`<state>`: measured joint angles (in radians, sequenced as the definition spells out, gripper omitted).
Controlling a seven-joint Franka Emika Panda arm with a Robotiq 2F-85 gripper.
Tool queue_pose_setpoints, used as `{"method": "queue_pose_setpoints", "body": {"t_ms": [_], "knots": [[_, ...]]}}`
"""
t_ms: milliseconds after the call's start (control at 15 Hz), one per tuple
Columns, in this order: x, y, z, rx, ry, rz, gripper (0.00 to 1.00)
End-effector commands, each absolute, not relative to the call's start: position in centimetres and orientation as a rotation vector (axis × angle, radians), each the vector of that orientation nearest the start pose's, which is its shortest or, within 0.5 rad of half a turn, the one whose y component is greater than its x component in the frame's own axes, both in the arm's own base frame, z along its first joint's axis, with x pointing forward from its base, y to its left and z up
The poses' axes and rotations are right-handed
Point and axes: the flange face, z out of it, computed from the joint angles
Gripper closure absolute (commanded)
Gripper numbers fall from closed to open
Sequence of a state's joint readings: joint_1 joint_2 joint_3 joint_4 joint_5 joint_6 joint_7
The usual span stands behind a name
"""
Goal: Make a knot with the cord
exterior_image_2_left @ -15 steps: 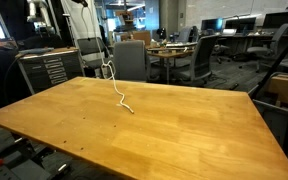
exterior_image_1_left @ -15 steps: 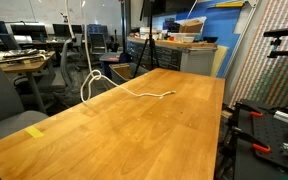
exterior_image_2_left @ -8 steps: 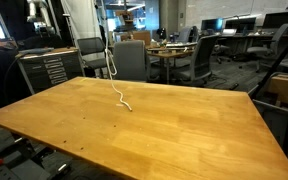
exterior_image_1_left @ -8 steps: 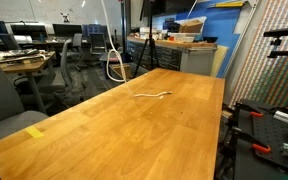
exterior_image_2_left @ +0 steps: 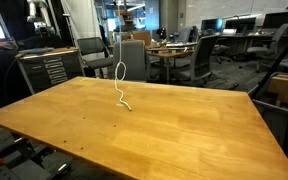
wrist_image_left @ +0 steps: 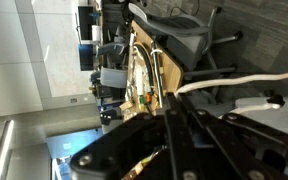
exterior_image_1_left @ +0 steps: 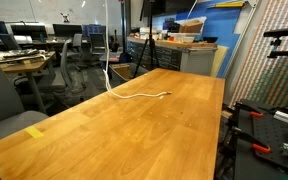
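Over the last second the cord point(exterior_image_1_left: 142, 96) has been drawn upward. Its wide, low loop has shrunk to a small one hanging just above the counter point(exterior_image_1_left: 134, 135), and only the tail lies on the wood, near the far edge. The tool point(wrist_image_left: 172, 100), out of sight above both exterior views, is closed tight on the cord's upper part. The cord looks light, limp and a little slippery; the free tail near its end seems the place to grip. No container stands on the counter.
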<state>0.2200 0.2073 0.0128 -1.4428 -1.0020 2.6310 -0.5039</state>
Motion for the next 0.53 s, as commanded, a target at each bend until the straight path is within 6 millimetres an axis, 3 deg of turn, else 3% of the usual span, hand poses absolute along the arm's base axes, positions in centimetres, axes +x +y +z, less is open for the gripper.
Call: {"method": "queue_pose_setpoints", "body": {"t_ms": [0, 200, 333, 467], "knots": [[68.0, 16.1, 59.5, 1.557, 1.346, 0.714, 0.92], [69.4, 12.4, 50.2, 1.618, 1.439, 0.493, 0.92], [70.1, 7.8, 47.9, 1.657, 1.395, 0.377, 0.92], [70.1, 3.0, 48.1, 1.707, 1.308, 0.32, 0.92]]}}
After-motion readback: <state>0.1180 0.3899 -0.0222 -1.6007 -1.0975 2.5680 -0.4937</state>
